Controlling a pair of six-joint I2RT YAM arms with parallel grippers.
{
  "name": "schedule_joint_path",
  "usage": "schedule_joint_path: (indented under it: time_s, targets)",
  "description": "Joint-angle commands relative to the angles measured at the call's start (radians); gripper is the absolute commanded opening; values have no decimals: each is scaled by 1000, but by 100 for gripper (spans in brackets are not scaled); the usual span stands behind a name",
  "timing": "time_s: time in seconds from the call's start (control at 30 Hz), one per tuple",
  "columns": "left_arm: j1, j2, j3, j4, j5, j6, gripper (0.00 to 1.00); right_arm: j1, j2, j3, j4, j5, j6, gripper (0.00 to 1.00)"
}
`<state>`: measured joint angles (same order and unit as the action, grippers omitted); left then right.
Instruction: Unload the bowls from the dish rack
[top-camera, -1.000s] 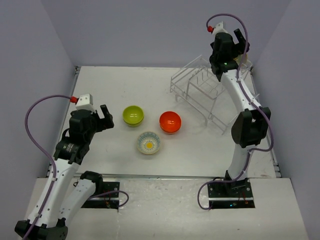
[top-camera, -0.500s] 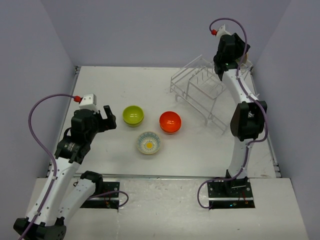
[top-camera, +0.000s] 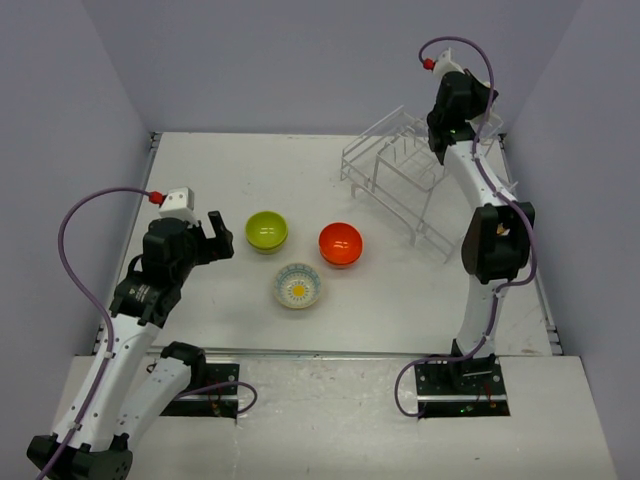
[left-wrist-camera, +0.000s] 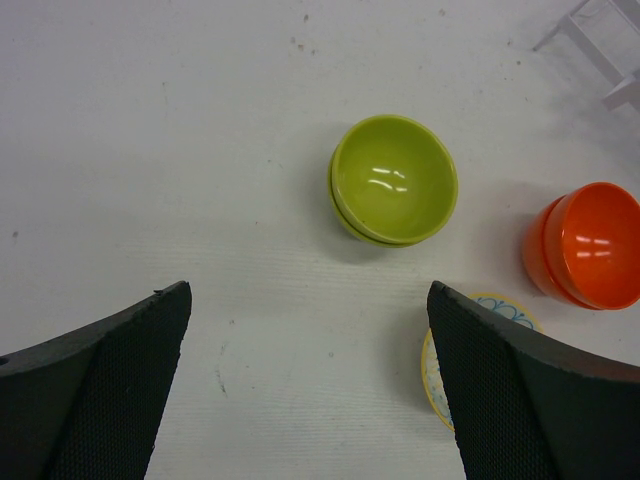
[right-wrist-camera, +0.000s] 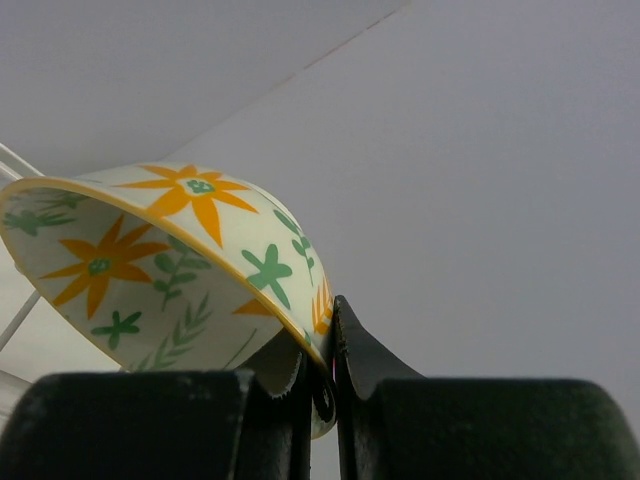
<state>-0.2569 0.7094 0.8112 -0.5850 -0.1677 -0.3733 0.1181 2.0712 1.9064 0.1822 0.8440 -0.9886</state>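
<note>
Bowls stand on the table: two nested yellow-green ones (top-camera: 267, 231), two nested orange-red ones (top-camera: 340, 244) and a cream flower-patterned one (top-camera: 298, 285). The white wire dish rack (top-camera: 400, 175) is at the back right. My right gripper (right-wrist-camera: 325, 330) is above the rack's far right end, shut on the rim of another cream bowl (right-wrist-camera: 190, 230) with orange flowers, which is tilted on its side. My left gripper (left-wrist-camera: 308, 300) hangs open over bare table, just left of the yellow-green bowls (left-wrist-camera: 393, 180). The orange-red bowls (left-wrist-camera: 590, 245) and the patterned bowl's edge (left-wrist-camera: 432, 378) lie beyond its right finger.
Grey walls close in the table at the back and on both sides. The right arm (top-camera: 495, 250) reaches up along the table's right edge beside the rack. A corner of the rack (left-wrist-camera: 600, 40) shows at the top right of the left wrist view.
My right gripper has gone from open to shut on the flowered bowl's rim, its wrist shifting a little at the rack's far end. The left arm has barely moved.
</note>
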Motion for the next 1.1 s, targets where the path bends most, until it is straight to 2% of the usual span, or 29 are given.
schedule_joint_path:
  time_s: [0.0,0.27,0.4,0.53,0.57,0.6,0.67,0.7,0.73,0.8,0.83,0.87,0.93,0.97,1.0,1.03,1.07]
  targets:
    - [-5,-5,0,43,7,27,100,2,-85,-10,72,26,-7,0]
    - [-5,-16,0,39,-16,22,100,9,-177,5,112,83,-9,0]
    - [-5,-18,2,39,-19,22,100,18,-218,31,-33,73,157,0]
    - [-5,-24,14,36,17,11,100,57,-253,54,-107,121,301,0]
    - [-5,-28,34,33,43,-2,100,75,-293,51,-139,136,355,0]
    - [-5,-40,46,33,74,-48,100,95,-325,46,-271,115,516,0]
    - [-5,-53,71,86,204,-85,100,175,-440,1,-409,48,705,0]
    - [-5,-44,110,109,232,-99,100,205,-482,-19,-525,0,876,0]
    - [-5,-28,149,125,262,-119,100,266,-518,-71,-573,-107,962,0]
    - [-11,40,274,123,289,-137,100,333,-619,-144,-642,-212,1170,0]
    - [-18,61,307,137,307,-147,100,391,-646,-224,-647,-317,1223,0]
    - [-27,102,336,154,316,-153,100,419,-666,-259,-664,-357,1330,0]
    - [-91,153,426,160,289,-157,100,478,-703,-337,-671,-492,1424,0]
    - [-222,213,512,98,169,-151,100,541,-714,-398,-681,-602,1549,0]
    - [-223,220,513,97,168,-151,100,542,-714,-399,-664,-603,1577,0]
    - [-302,222,522,82,116,-156,100,560,-726,-446,-650,-632,1600,0]
    - [-332,219,520,80,34,-164,100,610,-729,-460,-641,-625,1626,0]
